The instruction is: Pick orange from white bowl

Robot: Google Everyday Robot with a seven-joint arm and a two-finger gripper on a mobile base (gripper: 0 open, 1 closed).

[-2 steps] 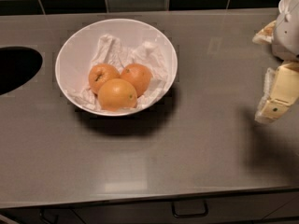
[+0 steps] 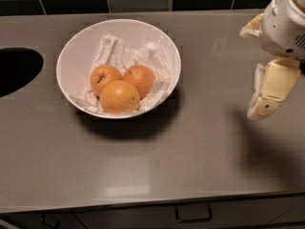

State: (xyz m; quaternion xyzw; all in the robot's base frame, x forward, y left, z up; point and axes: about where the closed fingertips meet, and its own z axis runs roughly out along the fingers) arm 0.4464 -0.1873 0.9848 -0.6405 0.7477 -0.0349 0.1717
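The orange [image 2: 105, 78] is lying leftmost in the white bowl [image 2: 76, 46], against its two neighbours [image 2: 128, 87], while the gripper [image 2: 251, 70] is hovering open and empty well right of the bowl; you are probably approaching, next needing a descent centred on it.

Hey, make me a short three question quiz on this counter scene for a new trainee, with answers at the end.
1. True or false: the pincer touches the white bowl.
2. How many oranges lie in the bowl?
3. The orange with the dark stem dimple sits at the group's: A picture-left, B front, C right.
Key: 1 false, the pincer hangs off to the bowl's right, apart from it. 2 three. 3 A.
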